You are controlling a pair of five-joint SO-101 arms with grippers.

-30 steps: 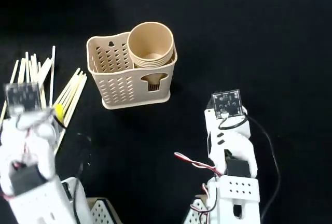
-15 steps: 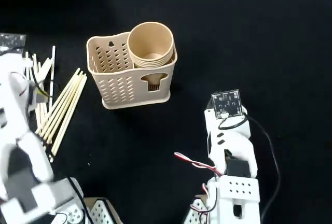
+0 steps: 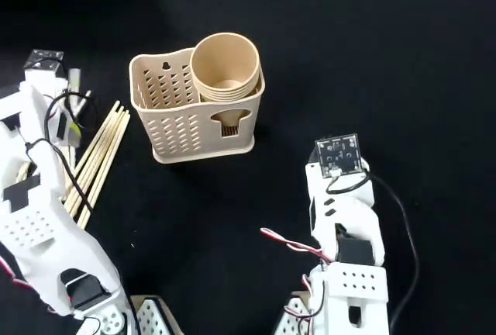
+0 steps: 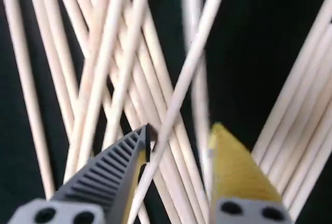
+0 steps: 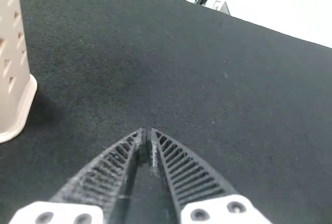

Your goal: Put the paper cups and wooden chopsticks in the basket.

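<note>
Basket mid-table; paper cups nested in its compartment toward the right edge.
Wooden chopsticks lie loose near the table's left edge, left arm over them. Right arm sits by the near edge.
</note>
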